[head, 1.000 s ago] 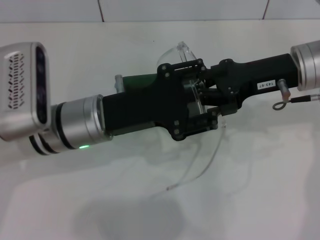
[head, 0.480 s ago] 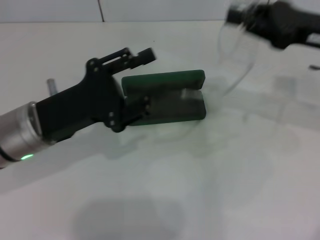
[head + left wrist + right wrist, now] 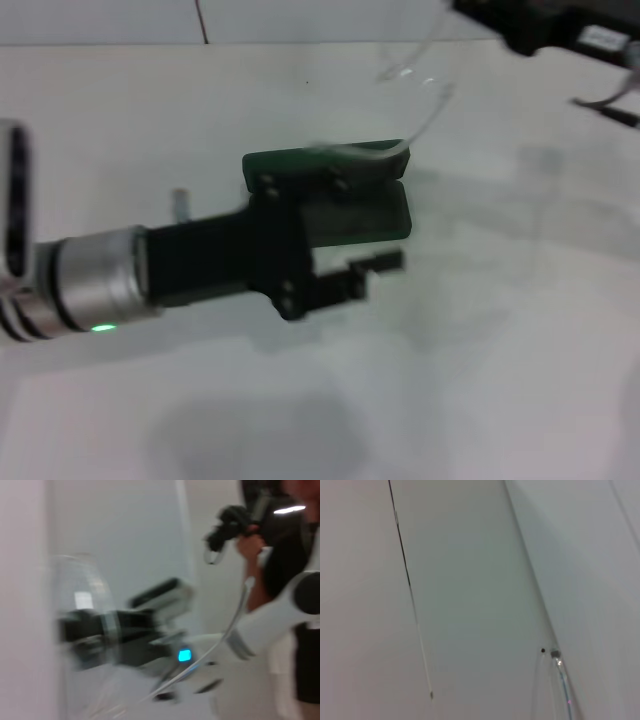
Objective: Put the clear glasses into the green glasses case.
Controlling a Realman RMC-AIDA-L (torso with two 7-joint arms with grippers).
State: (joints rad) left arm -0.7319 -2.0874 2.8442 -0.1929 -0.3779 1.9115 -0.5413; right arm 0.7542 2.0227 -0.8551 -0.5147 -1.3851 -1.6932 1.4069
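Glasses lifted clear by the right claw; left claw now beside the open case.

In the head view the right claw (image 3: 520,30) has moved to the top edge, right of centre, with the clear glasses (image 3: 425,95) hanging from it; its finger state cannot be told. One clear arm trails down to the lid of the green glasses case (image 3: 365,195), which lies open on the white desk (image 3: 500,350). The left claw (image 3: 375,268), fingers part open and empty, has shifted from the case's left end to its near side. Judgement: the case is exposed for insertion; the glasses are not yet in.
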